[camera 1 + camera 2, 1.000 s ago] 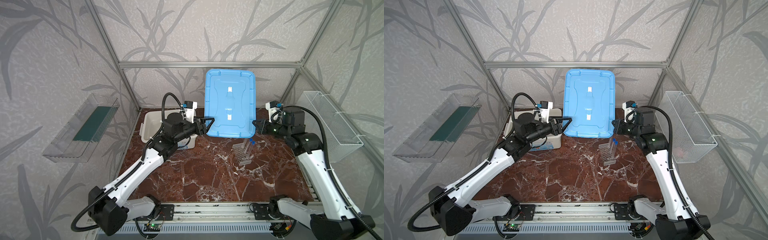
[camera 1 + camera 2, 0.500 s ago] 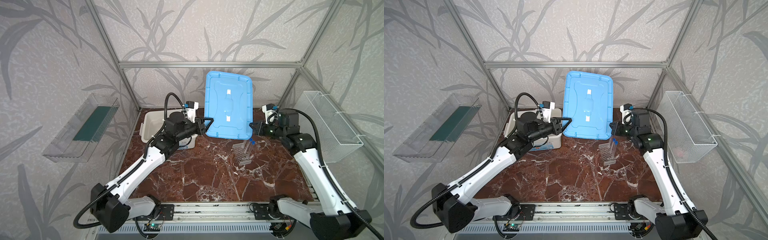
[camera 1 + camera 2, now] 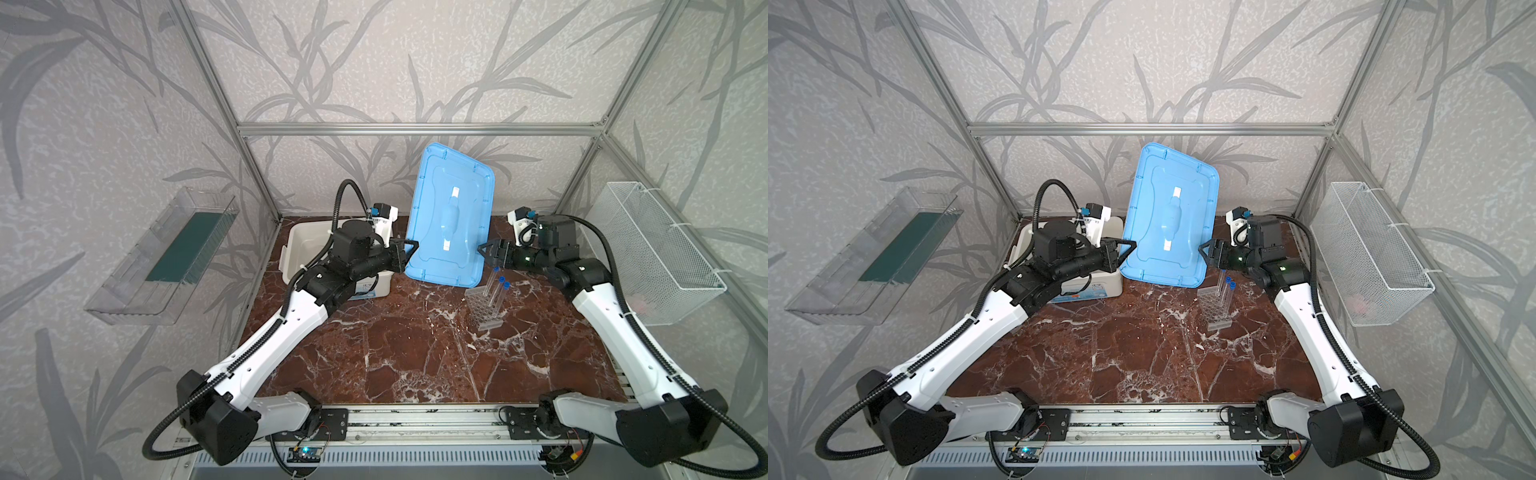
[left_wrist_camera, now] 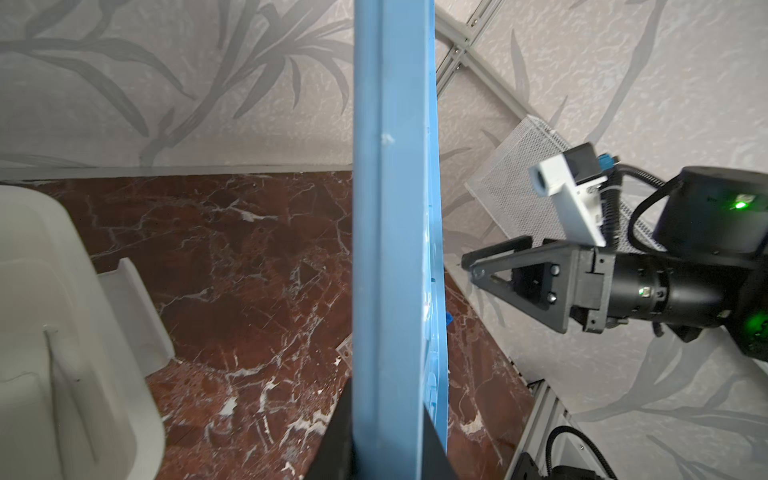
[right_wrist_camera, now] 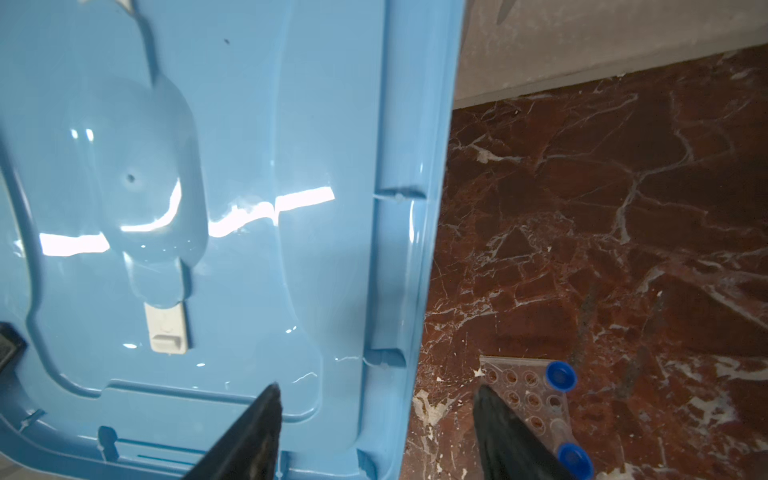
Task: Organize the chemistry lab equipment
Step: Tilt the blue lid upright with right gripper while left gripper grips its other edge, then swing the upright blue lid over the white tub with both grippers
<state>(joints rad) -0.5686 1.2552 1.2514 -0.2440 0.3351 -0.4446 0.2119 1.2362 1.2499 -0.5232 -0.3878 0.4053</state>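
1 blue lid (image 3: 449, 216), left tool (image 3: 410, 249) clamping its edge, right tool (image 3: 482, 249) spread

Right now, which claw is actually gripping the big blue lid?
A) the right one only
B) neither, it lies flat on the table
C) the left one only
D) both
C: in the left wrist view the edge of the blue lid sits pinched in the left gripper, while the right gripper stands open, with a gap between it and the lid.

Bright, even diffuse light, white glare streaks on the blue lid (image 5: 249, 124), perhaps slight softness at wrist-view edges.
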